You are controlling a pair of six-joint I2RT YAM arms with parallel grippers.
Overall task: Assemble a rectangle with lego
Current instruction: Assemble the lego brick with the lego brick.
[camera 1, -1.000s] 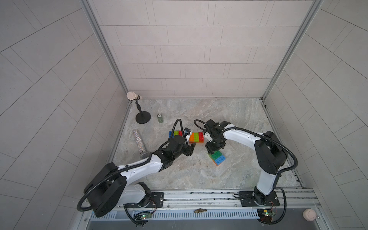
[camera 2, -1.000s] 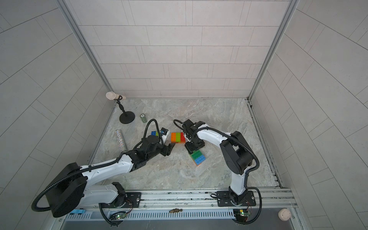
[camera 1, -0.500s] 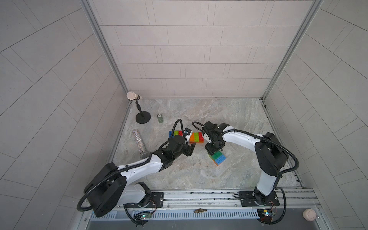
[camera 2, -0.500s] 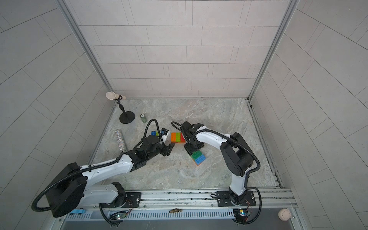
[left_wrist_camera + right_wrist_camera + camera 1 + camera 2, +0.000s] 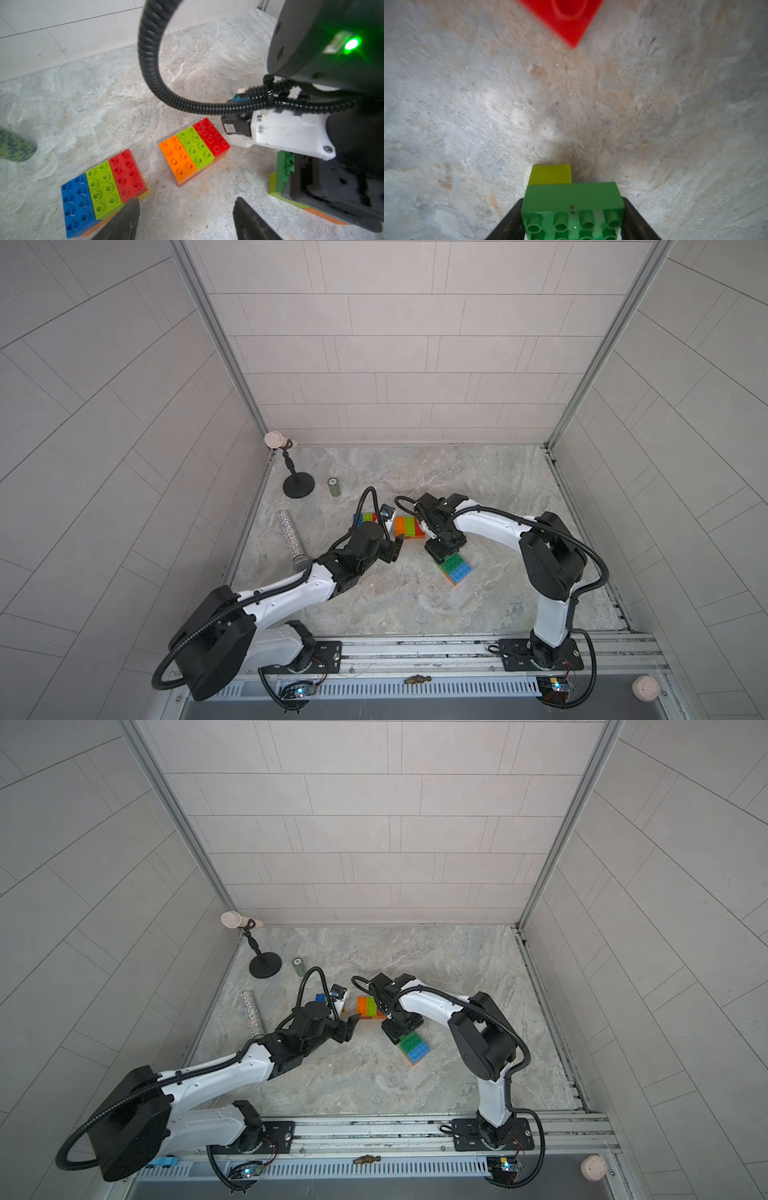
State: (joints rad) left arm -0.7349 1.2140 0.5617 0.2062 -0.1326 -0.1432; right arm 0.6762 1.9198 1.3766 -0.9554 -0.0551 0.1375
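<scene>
Three lego clusters lie on the marble table [image 5: 415, 605], in a loose row from far left to near right. The blue-lime-red cluster [image 5: 104, 187] is the leftmost. It has three bricks side by side on top, and an orange lower layer shows at its edge. Just right of it, across a strip of bare table, the orange-lime-red cluster [image 5: 194, 149] also counts three bricks on top (its lower layer looks orange too, but how many bricks it has cannot be told). The third cluster [image 5: 456, 569] sits nearer and to the right, turned at an angle. In both top views it shows one dark green, one blue and one orange brick, with the rest covered by the arm.

There are two grippers. The right gripper [image 5: 572, 220] points down onto the far end of the third cluster. Its two fingers press against opposite sides of the dark green brick [image 5: 572, 199], closed onto it, and one lime brick shows beneath that brick. The left gripper [image 5: 186, 218] hovers low just near of the two left clusters. Its two fingers stand apart with only bare table between them, holding nothing.

At the far left are one black stand [image 5: 298, 486] and one small green can [image 5: 333, 487]. One glittery tube [image 5: 291, 536] lies along the left edge.
</scene>
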